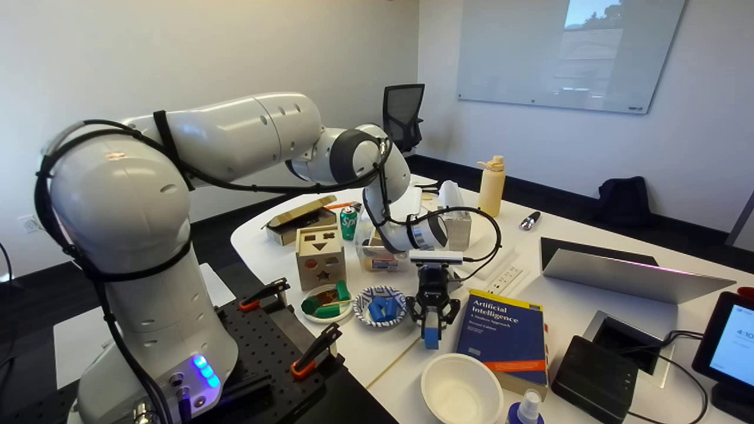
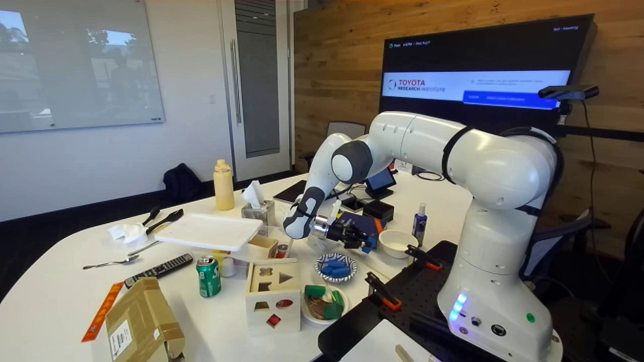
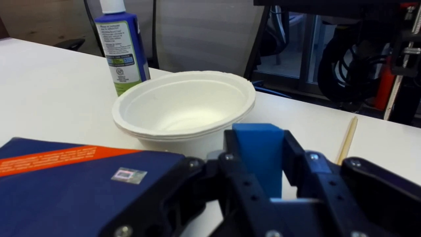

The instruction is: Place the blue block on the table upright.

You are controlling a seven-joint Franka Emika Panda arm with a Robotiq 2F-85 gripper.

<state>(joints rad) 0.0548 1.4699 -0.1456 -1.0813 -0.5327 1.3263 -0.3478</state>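
The blue block (image 3: 260,158) is between the two black fingers of my gripper (image 3: 258,140) in the wrist view, with both fingers against its sides. Its long side runs up and down there, and its lower end is partly hidden by the gripper. In both exterior views the block (image 1: 432,338) (image 2: 370,245) shows at the fingertips of the gripper (image 1: 433,323) (image 2: 363,241), low over the white table (image 1: 386,391). I cannot tell whether the block touches the table.
A white bowl (image 1: 462,388) and a blue book (image 1: 500,333) lie close to the gripper. A patterned dish (image 2: 320,270) holds several blue blocks. A wooden stick (image 3: 348,140), a spray bottle (image 3: 123,56) and a wooden shape box (image 1: 321,259) are also on the table.
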